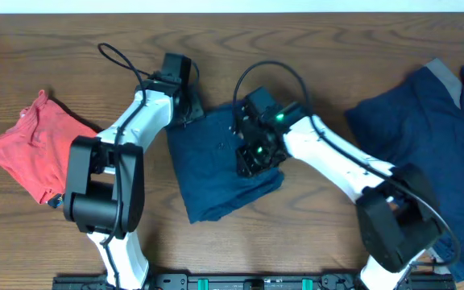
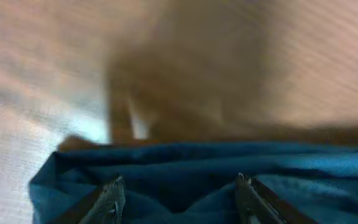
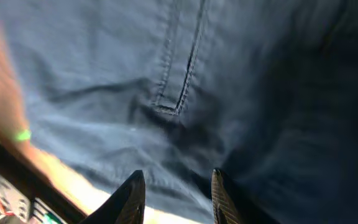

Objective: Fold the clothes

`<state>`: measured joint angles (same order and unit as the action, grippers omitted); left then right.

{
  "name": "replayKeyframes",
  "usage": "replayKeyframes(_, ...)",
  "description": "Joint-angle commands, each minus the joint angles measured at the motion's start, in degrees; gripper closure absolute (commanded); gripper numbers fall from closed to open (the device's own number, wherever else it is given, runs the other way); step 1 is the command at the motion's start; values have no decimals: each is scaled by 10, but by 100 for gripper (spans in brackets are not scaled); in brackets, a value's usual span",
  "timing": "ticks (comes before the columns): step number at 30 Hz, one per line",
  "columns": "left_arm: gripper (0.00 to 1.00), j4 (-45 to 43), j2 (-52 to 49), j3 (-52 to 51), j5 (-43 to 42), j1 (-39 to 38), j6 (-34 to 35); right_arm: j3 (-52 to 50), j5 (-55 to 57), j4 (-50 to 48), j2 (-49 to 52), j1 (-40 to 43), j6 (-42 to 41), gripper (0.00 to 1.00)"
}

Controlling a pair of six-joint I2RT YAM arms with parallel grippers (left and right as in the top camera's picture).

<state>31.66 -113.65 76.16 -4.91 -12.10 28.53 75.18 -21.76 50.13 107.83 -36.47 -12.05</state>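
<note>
navy shorts (image 1: 224,173) lie folded mid-table in the overhead view, a coral-red piece (image 1: 35,145) well apart at the left and a navy heap (image 1: 433,137) cut off at the right edge; the left gripper (image 1: 185,101) sits at their upper left corner, the right gripper (image 1: 256,153) on their upper right part, jaws hidden from above. only the left wrist view shows its fingers (image 2: 114,199) spread wide over a bunched edge, the wooden table (image 2: 291,62) blurred beyond. the right wrist view adds a stitched seam (image 3: 179,81) and fingers (image 3: 132,196) narrowly parted on the cloth; pinching or not, i cannot tell.
</note>
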Motion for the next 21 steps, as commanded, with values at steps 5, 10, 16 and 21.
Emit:
replayKeyframes(5,42,156,-10,6,11,0,-7,-70,90,0,28,7,-53,66)
replayKeyframes(10,41,312,-10,6,-6,0,-6,-89,239,0,28,66,-70,66)
replayKeyframes(16,41,370,-1,6,-159,0,-54,-66,277,-109,28,151,-9,55)
replayKeyframes(21,36,318,40,7,-181,0,-56,-41,233,-107,28,164,-5,53)
